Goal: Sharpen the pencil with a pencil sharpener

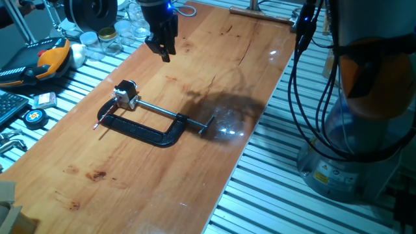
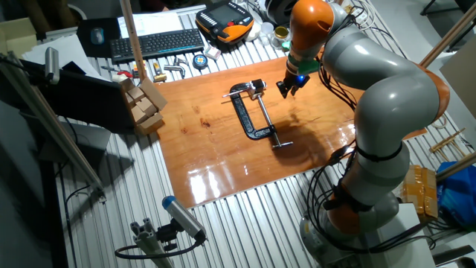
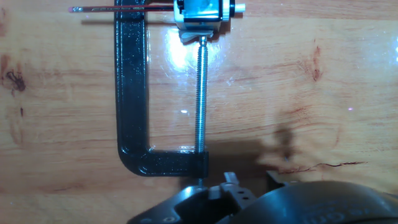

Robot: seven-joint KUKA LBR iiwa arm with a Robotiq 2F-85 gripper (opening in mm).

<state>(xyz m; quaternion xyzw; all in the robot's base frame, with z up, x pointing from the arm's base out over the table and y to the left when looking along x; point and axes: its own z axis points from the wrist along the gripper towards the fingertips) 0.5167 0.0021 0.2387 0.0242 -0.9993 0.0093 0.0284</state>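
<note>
The pencil sharpener is a small silvery block with a dark top, held in the jaws of a black C-clamp that lies flat on the wooden board. The pencil, a thin dark stick, lies along the clamp's end with one end at the sharpener. In the hand view the sharpener and pencil are at the top edge. My gripper hangs above the board, beyond the clamp and well apart from it. Its fingers look slightly parted and hold nothing. It also shows in the other fixed view.
The clamp's steel screw runs from the sharpener to its handle. Jars, an orange pendant and a tape measure sit off the board's left edge. Wooden blocks stand at the board's corner.
</note>
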